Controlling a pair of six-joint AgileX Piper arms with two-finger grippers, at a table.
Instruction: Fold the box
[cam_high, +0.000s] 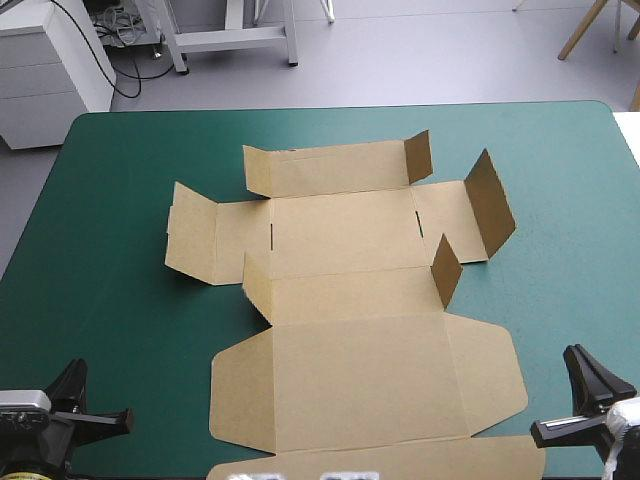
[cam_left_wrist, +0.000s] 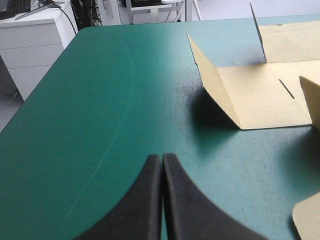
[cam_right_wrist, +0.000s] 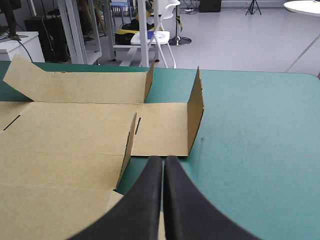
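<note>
While waiting at the near corners of the bench (cam_high: 100, 300), holding left end effector (cam_left_wrist: 162, 157) and right end effector (cam_right_wrist: 163, 158) clenched on nothing — seemingly clearing the way. Leaving the box (cam_high: 350, 300) lying mid-bench, mostly flat, small flaps tilting up — walls not yet raised.

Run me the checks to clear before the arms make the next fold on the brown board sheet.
1. Brown board box sheet lies flat on the teal-green table cover: ok.
2. Left gripper and right gripper empty, clear of the sheet: ok.
3. Fingers open for a grasp: not ok, both shut.
4. Long walls raised: not ok; only small corner flaps stand up.
5. Sheet's near edge on the table: cannot tell.
</note>
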